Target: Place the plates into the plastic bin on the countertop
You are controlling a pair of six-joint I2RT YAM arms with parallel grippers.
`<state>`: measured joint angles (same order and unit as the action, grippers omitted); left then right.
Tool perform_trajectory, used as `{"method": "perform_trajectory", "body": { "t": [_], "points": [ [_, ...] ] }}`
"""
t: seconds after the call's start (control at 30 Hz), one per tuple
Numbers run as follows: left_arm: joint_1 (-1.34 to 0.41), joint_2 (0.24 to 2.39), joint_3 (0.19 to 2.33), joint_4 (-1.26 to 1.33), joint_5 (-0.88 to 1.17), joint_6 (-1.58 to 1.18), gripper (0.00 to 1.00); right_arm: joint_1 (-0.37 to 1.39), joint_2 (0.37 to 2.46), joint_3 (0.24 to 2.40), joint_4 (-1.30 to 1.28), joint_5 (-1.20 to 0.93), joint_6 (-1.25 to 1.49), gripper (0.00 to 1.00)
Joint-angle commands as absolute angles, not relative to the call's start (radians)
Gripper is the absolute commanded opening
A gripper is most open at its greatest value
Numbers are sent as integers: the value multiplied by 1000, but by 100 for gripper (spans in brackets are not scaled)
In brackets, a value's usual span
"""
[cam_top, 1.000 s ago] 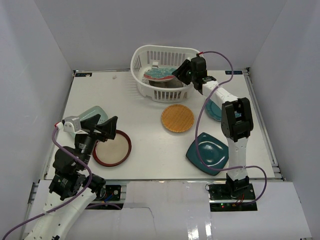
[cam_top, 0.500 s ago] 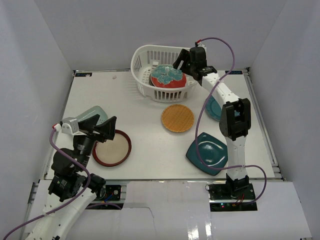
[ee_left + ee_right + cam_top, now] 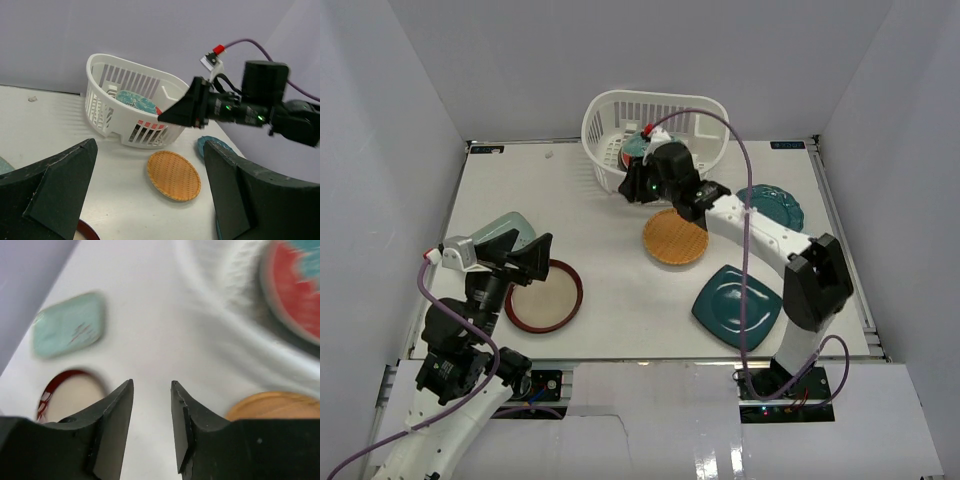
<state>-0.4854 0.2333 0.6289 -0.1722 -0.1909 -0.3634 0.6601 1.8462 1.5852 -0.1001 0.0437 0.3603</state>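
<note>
From above, the white slotted basket [image 3: 595, 128] stands at the far edge of the white countertop [image 3: 600, 225]. Inside it lies a floral plate [image 3: 634, 147], teal over red, partly hidden behind the right gripper [image 3: 632, 190]. That gripper hangs just in front of the basket's near wall. Five plates lie on the countertop:
- a round orange woven one [image 3: 675, 238] near the middle
- a dark teal square one [image 3: 738, 305] in front of it, towards the right
- a teal scalloped one [image 3: 775, 205] at the right
- a red-rimmed beige one [image 3: 545, 296] at the left
- a pale green oblong one [image 3: 503, 227] just behind the beige one

The left gripper [image 3: 523, 256] hovers over the beige plate's far rim.

The left wrist view shows its own fingers [image 3: 55, 192] spread wide with nothing between them. Beyond them the floral plate sits tilted in the basket, and the orange plate lies apart from the basket.

In the right wrist view (blurred) the jaws stand a little apart and are empty. The green oblong and beige plates lie beyond them, and the red and teal of the floral plate shows at the upper right.
</note>
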Motion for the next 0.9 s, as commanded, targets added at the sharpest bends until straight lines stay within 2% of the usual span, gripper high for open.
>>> {"method": "perform_trajectory", "body": {
  "t": [0.0, 0.03, 0.1, 0.17, 0.27, 0.3, 0.4, 0.47, 0.67, 0.83, 0.87],
  "points": [
    [-480, 224, 626, -166, -178, -362, 98, 759, 1680, 1377, 136, -138, 405, 39],
    [-480, 221, 627, -167, -181, -361, 98, 779, 1669, 1267, 170, -184, 425, 33],
    [-480, 212, 624, -169, -184, -359, 98, 845, 1666, 1197, 221, -218, 465, 19],
    [-482, 212, 624, -173, -184, -360, 98, 899, 1693, 1128, 250, -258, 479, 20],
    [-480, 216, 624, -172, -173, -359, 98, 925, 1756, 1076, 330, -328, 543, 41],
    [-480, 216, 624, -172, -172, -360, 98, 927, 1776, 1065, 388, -366, 592, 54],
    [-480, 216, 623, -173, -172, -359, 98, 930, 1854, 1034, 460, -403, 673, 66],
    [-480, 216, 621, -173, -170, -360, 98, 946, 1914, 1031, 497, -385, 756, 67],
    [-480, 215, 623, -176, -166, -364, 98, 1014, 2075, 1104, 523, -313, 867, 65],
    [-480, 213, 623, -178, -169, -362, 98, 1031, 2172, 1152, 534, -235, 913, 52],
    [-480, 213, 623, -178, -169, -364, 98, 1029, 2180, 1155, 534, -229, 923, 46]
  ]
}}
